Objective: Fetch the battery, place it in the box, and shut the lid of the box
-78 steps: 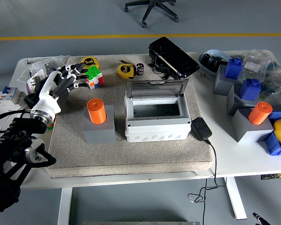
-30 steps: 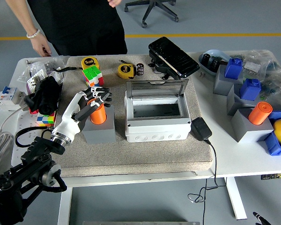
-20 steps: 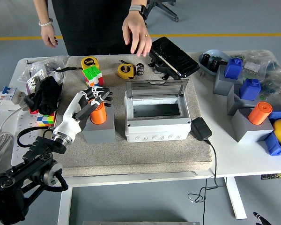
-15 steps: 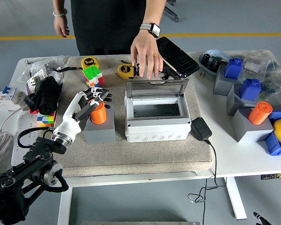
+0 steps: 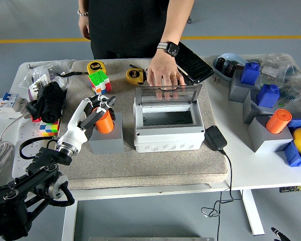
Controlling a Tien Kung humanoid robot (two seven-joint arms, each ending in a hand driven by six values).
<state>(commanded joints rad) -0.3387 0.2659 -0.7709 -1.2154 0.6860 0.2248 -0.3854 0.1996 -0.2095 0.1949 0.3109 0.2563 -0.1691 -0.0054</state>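
An orange cylindrical battery (image 5: 105, 123) stands upright on a grey block (image 5: 108, 141) on the felt mat, left of the box. My left hand (image 5: 101, 105) reaches in from the lower left, its fingers curled around the battery's top. The white box (image 5: 167, 134) sits mid-mat with its clear lid (image 5: 168, 94) standing open at the back. A person at the far side rests one hand (image 5: 164, 75) on the lid's top edge. My right arm is out of view.
A colour cube (image 5: 99, 81) and two yellow tape measures (image 5: 96, 67) (image 5: 134, 76) lie behind the battery. A black adapter (image 5: 215, 137) with its cable lies right of the box. A second orange cylinder (image 5: 278, 120) and blue blocks (image 5: 269, 94) stand at the right.
My left hand swung from the colour cube to the orange battery and its fingers curled in around it. A person stepped up and brought a hand down onto the box lid.
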